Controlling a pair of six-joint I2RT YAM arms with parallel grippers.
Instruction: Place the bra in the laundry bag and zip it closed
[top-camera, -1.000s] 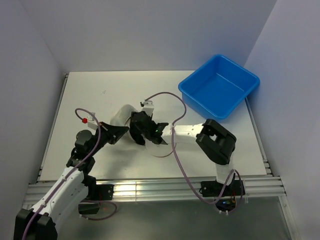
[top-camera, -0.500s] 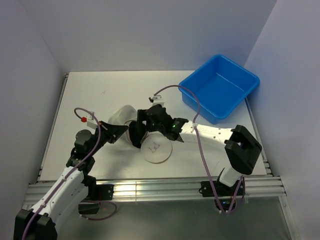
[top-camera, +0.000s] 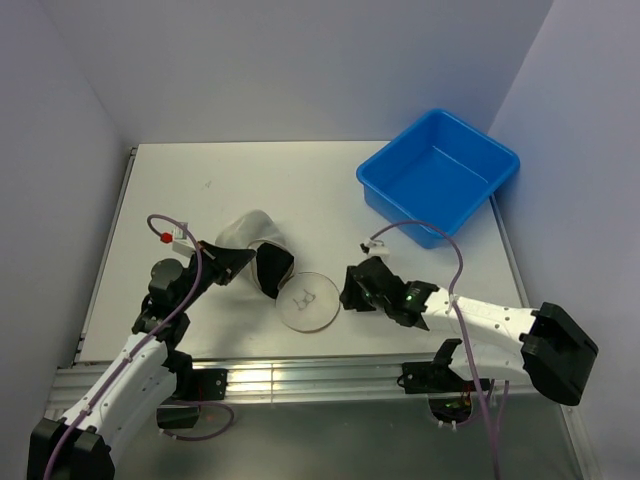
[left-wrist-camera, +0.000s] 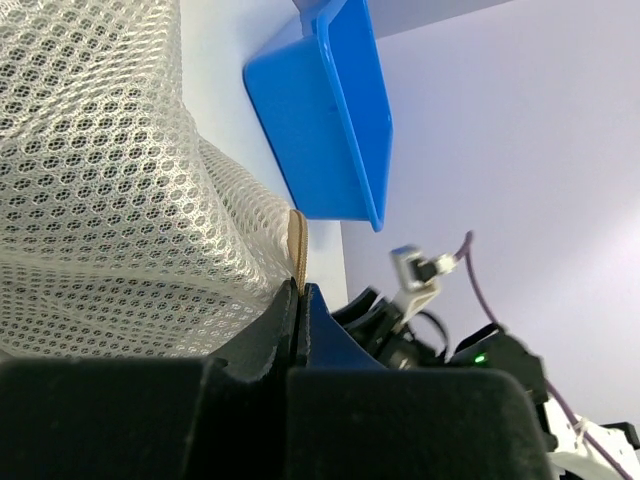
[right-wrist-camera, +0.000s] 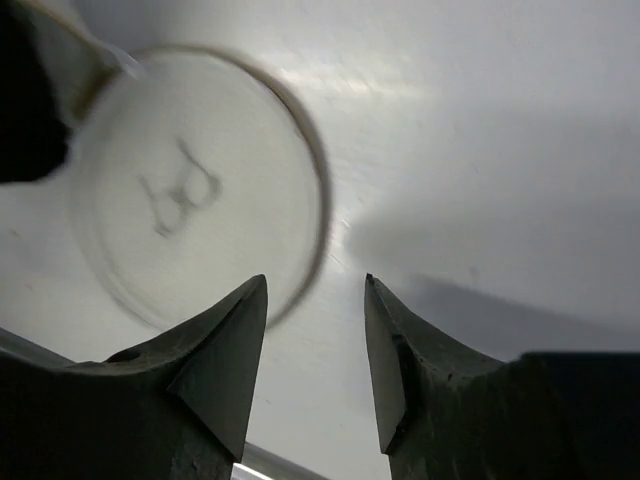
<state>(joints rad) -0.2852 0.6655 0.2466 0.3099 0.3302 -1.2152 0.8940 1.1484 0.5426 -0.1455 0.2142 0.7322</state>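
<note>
Starting with the overhead view, the left pincer (top-camera: 240, 262) is clamped on the edge of the laundry bag (top-camera: 248, 230), whose mesh body bulges just beyond its tips. The black bra (top-camera: 272, 272) fills the bag's open mouth, directly beside those tips. The bag's round face (top-camera: 308, 300) lies flat on the table (top-camera: 200, 190), mark upward, between the two pincers. The right pincer (top-camera: 350, 290) sits just beside the round face's edge with nothing in its grip. The blue bin (top-camera: 440, 175) stands well beyond the right pincer.

Left wrist view: the left pincer (left-wrist-camera: 298, 300) is closed tight on the bag's tan rim (left-wrist-camera: 297, 245). White mesh (left-wrist-camera: 100, 180) spreads from the tips to one side. The blue bin (left-wrist-camera: 330, 130) lies far ahead.

Right wrist view: the right pincer (right-wrist-camera: 315, 280) is spread apart, with only bare table between its fingers (right-wrist-camera: 225, 345). The round face (right-wrist-camera: 190, 200), blurred, lies just ahead of the tips and to one side. Whether its rim touches them cannot be told.
</note>
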